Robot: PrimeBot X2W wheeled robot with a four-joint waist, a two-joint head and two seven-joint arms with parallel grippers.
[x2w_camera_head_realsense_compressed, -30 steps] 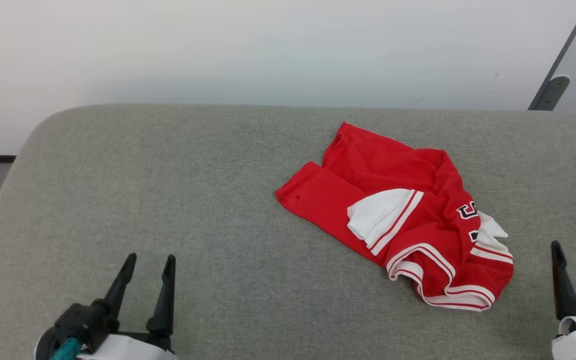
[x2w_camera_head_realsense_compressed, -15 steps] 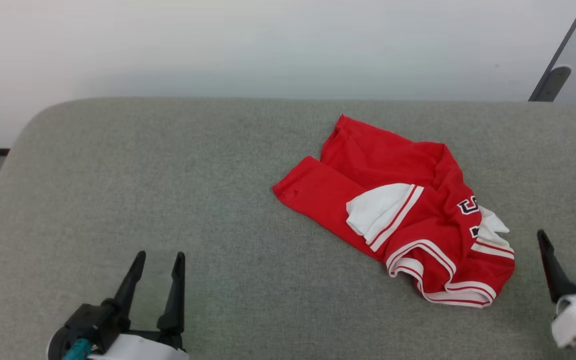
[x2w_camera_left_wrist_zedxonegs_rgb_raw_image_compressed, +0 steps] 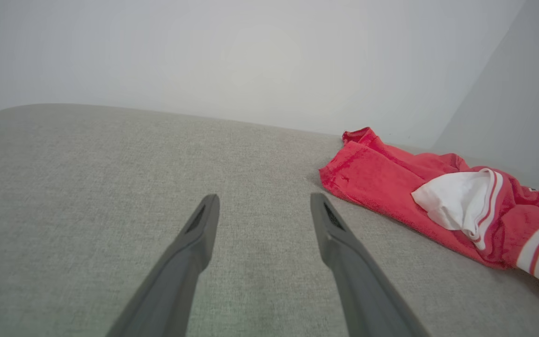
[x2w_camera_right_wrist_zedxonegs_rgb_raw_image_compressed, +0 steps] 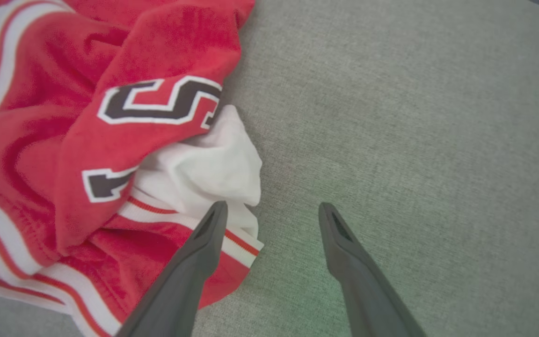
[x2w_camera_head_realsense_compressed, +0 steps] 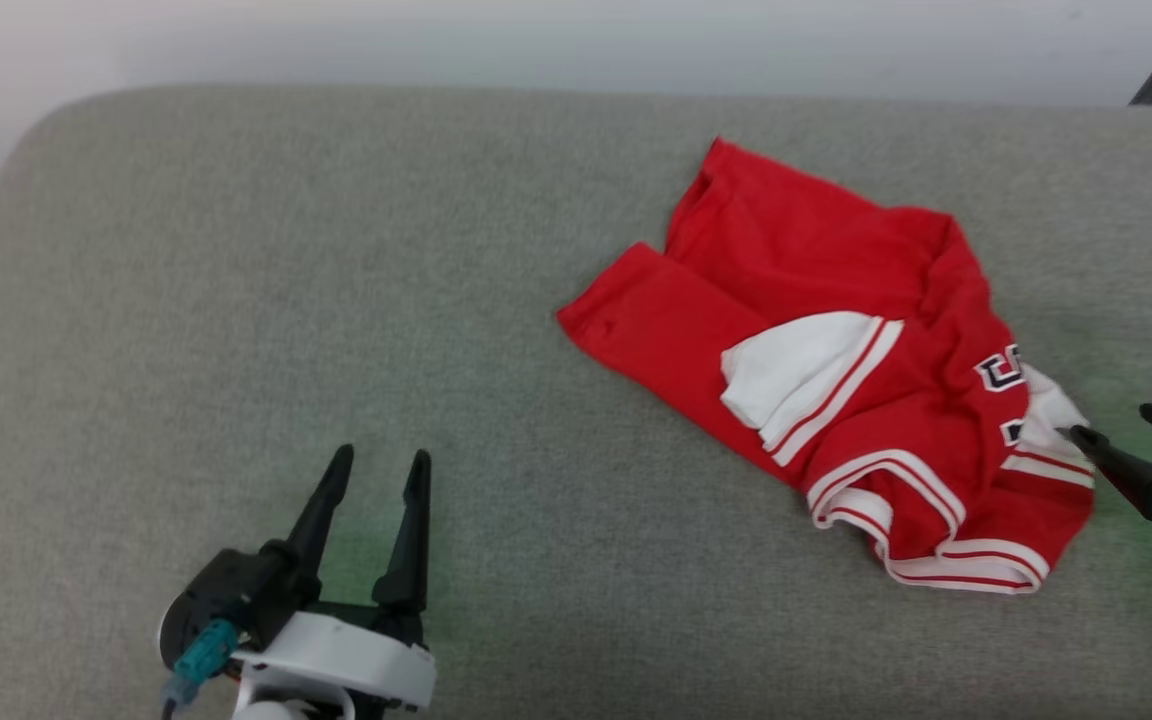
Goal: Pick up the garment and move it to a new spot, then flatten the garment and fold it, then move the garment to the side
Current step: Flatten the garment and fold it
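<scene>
Garment (x2w_camera_head_realsense_compressed: 836, 330) lies crumpled on the right half of the grey padded surface (x2w_camera_head_realsense_compressed: 236, 250), partly doubled over itself, with a white panel turned up in the middle. Its long axis runs on a diagonal in the head view, from the far red hem edge toward the near right, where the striped trim and black numerals bunch up.

Right fingers (x2w_camera_right_wrist_zedxonegs_rgb_raw_image_compressed: 194, 262) are spread wide and hold nothing. They sit at the garment's near-right end. In the right wrist view one tip lies over the white striped edge and the other over bare grey cloth, so the edge falls just inside the gap. Whether the tip touches the cloth cannot be told.

Left fingers (x2w_camera_head_realsense_compressed: 321, 505) are also spread and empty. They hover over bare surface, well apart from the garment, which lies ahead and to their right.

Judgement: the right arm is clearly the nearer, and the pick-up likely turns on it closing across that edge, roughly square to the long axis
</scene>
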